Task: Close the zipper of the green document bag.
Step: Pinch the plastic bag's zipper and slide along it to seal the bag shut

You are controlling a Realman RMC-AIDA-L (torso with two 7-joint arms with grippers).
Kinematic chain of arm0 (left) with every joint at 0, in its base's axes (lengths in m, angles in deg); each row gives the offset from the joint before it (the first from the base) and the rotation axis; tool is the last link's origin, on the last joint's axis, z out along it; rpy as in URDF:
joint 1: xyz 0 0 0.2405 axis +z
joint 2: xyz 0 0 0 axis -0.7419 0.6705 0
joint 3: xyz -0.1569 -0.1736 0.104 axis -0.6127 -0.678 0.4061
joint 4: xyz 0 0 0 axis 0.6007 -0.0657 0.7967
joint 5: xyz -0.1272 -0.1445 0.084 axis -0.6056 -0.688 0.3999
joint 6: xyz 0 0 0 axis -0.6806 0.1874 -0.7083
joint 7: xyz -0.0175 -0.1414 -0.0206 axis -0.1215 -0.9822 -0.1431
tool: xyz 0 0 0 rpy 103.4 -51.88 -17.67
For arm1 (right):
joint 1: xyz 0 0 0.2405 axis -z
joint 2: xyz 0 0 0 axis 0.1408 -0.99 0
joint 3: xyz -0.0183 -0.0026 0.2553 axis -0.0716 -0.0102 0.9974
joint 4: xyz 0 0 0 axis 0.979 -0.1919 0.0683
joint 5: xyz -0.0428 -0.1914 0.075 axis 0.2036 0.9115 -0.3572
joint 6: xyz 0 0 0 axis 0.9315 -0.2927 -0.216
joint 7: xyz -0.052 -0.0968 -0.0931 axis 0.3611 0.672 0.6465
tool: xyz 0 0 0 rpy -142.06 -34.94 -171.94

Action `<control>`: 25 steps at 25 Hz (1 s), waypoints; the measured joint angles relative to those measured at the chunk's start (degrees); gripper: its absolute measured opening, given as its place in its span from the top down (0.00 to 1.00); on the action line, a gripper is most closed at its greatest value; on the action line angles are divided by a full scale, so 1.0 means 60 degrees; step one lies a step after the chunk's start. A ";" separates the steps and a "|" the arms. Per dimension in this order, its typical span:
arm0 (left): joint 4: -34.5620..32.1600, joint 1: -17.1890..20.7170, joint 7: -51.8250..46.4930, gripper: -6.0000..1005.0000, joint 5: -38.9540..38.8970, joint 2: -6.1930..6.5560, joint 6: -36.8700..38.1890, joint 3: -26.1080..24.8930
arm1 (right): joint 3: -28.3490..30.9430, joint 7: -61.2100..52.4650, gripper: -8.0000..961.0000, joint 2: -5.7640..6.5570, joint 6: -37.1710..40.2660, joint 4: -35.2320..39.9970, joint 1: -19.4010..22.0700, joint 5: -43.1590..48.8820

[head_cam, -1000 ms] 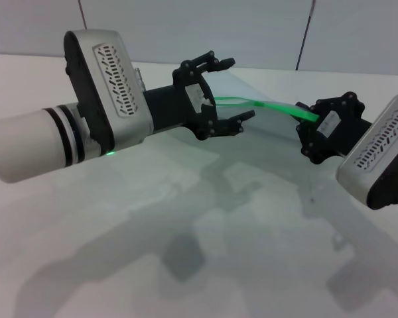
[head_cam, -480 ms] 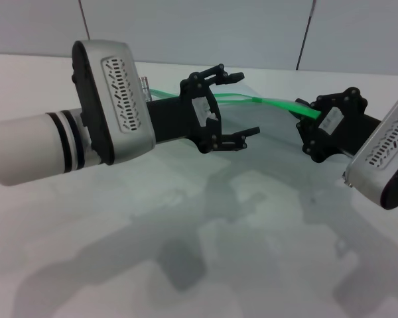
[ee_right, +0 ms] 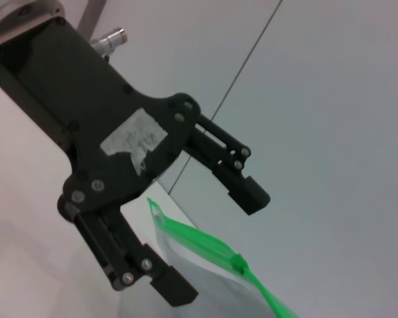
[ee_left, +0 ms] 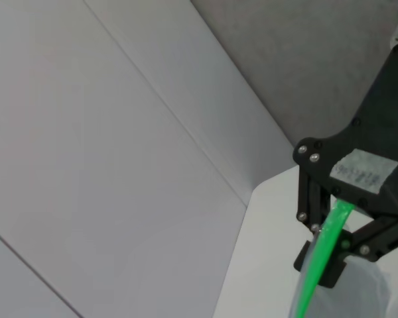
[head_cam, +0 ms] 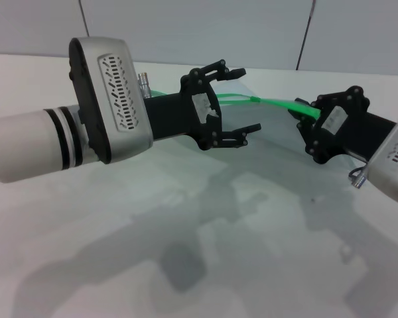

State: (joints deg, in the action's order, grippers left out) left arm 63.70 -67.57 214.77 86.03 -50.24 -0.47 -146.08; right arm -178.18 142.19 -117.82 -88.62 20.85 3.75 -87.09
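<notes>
Right gripper (head_cam: 304, 116) pulled rightward, jaws pinching zipper (head_cam: 273, 103) | left gripper (head_cam: 242, 99) jaws spread

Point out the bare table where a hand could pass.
Free: the near table, in front of both arms. Crowded: farther back, where the right gripper holds up the bag by its zipper and the left gripper is open around it.

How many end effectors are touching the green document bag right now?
1. The right end effector is shut on the zipper at the green document bag's right end. The left end effector is open around the raised bag, not visibly touching it.
</notes>
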 joint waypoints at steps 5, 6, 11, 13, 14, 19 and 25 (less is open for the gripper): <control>0.0035 0.0038 0.0005 0.19 -0.0011 -0.0001 -0.0096 -0.0005 | 0.0172 0.0514 0.93 -0.0123 -0.0246 -0.0006 0.0109 -0.0170; 0.0032 0.0047 0.0005 0.19 -0.0011 -0.0001 -0.0101 -0.0005 | 0.0183 0.0556 0.93 -0.0125 -0.0277 -0.0006 0.0105 -0.0187; 0.0048 0.0140 0.0005 0.19 -0.0011 -0.0001 -0.0169 0.0003 | 0.0246 0.0697 0.93 -0.0151 -0.0320 -0.0109 0.0102 -0.0296; 0.0056 0.0194 0.0007 0.19 -0.0011 -0.0001 -0.0274 -0.0004 | 0.0265 0.0830 0.93 -0.0193 -0.0384 -0.0111 0.0114 -0.0297; 0.0055 0.0219 0.0017 0.19 -0.0010 -0.0001 -0.0311 -0.0015 | 0.0280 0.0883 0.93 -0.0206 -0.0439 -0.0107 0.0119 -0.0298; -0.0004 0.0290 0.0297 0.20 -0.0010 -0.0001 -0.0340 -0.0022 | 0.0468 0.1007 0.92 -0.0286 -0.0807 -0.0043 0.0159 -0.0313; -0.0018 0.0365 0.0501 0.20 -0.0009 0.0002 -0.0338 -0.0031 | 0.0540 0.1053 0.92 -0.0318 -0.0825 -0.0022 0.0209 -0.0320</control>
State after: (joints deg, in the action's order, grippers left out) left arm 63.60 -65.38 217.77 85.98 -50.23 -2.50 -146.27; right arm -174.94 148.50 -119.73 -93.57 20.72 5.01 -89.01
